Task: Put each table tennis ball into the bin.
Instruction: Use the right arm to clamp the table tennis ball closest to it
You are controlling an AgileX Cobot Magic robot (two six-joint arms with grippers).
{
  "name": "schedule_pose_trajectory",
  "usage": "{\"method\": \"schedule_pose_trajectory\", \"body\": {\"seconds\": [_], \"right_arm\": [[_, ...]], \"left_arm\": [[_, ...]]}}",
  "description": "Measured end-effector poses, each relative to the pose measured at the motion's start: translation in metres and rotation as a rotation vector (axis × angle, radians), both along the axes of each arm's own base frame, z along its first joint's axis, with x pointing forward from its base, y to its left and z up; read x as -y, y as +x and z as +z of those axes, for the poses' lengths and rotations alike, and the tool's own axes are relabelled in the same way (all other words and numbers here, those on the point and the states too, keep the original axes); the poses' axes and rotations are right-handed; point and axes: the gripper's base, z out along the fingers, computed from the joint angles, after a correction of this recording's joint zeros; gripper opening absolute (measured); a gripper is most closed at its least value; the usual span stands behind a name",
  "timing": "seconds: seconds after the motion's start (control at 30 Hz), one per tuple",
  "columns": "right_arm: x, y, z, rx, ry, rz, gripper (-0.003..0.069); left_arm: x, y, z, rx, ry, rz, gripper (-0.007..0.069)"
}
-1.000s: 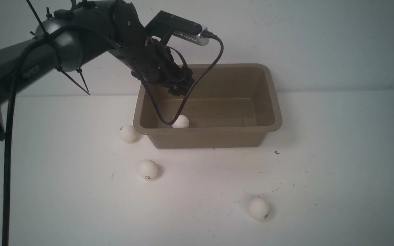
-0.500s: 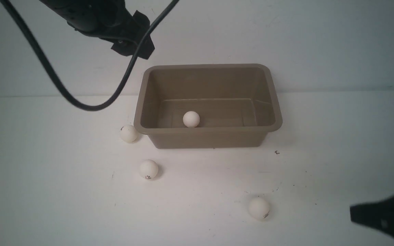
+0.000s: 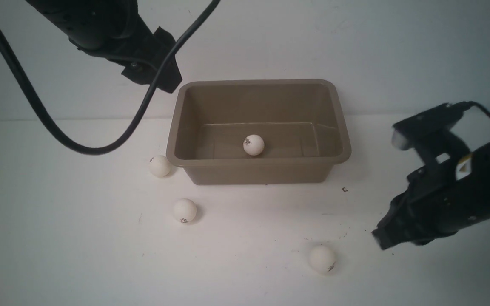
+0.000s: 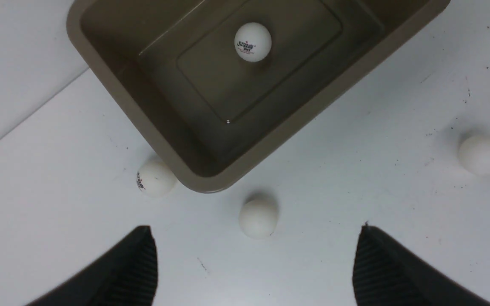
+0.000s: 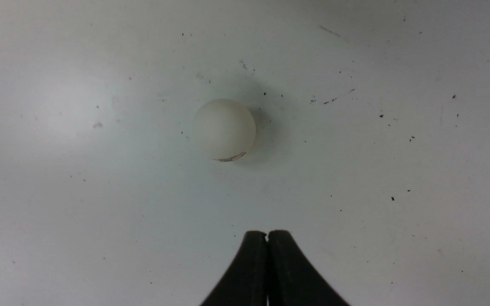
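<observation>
Left arm has lifted clear of the rectangular tan-brown plastic bin [image 3: 270, 162]; 1 s ago it reached inside. The left gripper [image 3: 156, 76] now hangs above the bin's rear-left corner, claws wide apart, nothing between them. The small matte white table tennis ball [image 3: 253, 144] lies on the bin floor and has rolled from front-left toward the middle. We count 1 of 4 delivered. 3 remain on the white bench [image 3: 58, 238]: corner ball [image 3: 159, 165] just beside the bin's front-left corner, second ball [image 3: 184, 210] nearer the bench's front edge, third ball [image 3: 322, 259] well apart, toward the front-right. Right arm has come in from the bench's right edge; the right gripper [image 5: 267, 234] has claws pressed together, empty, near the third ball. We judge that ball is next; the claws must part first
</observation>
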Motion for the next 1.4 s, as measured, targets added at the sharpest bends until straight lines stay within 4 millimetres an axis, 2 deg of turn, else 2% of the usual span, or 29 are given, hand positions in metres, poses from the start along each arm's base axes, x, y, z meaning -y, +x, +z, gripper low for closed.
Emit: {"method": "schedule_pose_trajectory", "body": {"seconds": [0.17,0.23,0.33,0.43,0.47,0.5,0.53,0.63,0.73,0.93,1.0,1.4], "right_arm": [[-0.029,-0.005,-0.014,0.028,-0.066,0.047,-0.0006],[-0.041,-0.003,-0.025,0.029,-0.081,0.065,0.002],[-0.048,0.003,-0.039,0.014,-0.087,0.066,0.0083],[-0.053,0.009,-0.052,0.009,-0.091,0.068,0.0212],[-0.053,0.009,-0.053,0.006,-0.093,0.068,0.0212],[-0.055,0.012,-0.057,0.004,-0.094,0.068,0.0288],[-0.057,0.014,-0.059,0.001,-0.097,0.069,0.0326],[-0.063,0.022,-0.059,0.011,-0.089,0.063,0.0454],[-0.072,0.034,-0.057,0.024,-0.08,0.063,0.053],[-0.082,0.048,-0.066,-0.007,-0.122,0.07,0.0552],[-0.084,0.052,-0.076,-0.035,-0.156,0.076,0.0552],[-0.08,0.052,-0.084,-0.084,-0.227,0.082,0.0554]], "left_arm": [[-0.004,-0.012,0.013,0.04,-0.01,0.002,0.0552],[-0.007,-0.02,0.022,0.063,-0.018,0.002,0.0552],[-0.009,-0.028,0.03,0.088,-0.027,0.002,0.0552],[-0.011,-0.032,0.034,0.101,-0.031,0.002,0.0552],[-0.011,-0.032,0.034,0.101,-0.031,0.002,0.0552],[-0.011,-0.034,0.035,0.1,-0.031,0.002,0.0552],[-0.012,-0.035,0.035,0.101,-0.031,0.002,0.0552],[-0.013,-0.039,0.032,0.092,-0.028,0.002,0.0552],[-0.014,-0.043,0.025,0.067,-0.02,0.002,0.0552],[-0.015,-0.045,0.018,0.045,-0.012,0.001,0.0552],[-0.016,-0.048,0.02,0.05,-0.013,0.001,0.0552],[-0.019,-0.056,0.027,0.076,-0.019,-0.001,0.0552]]}}
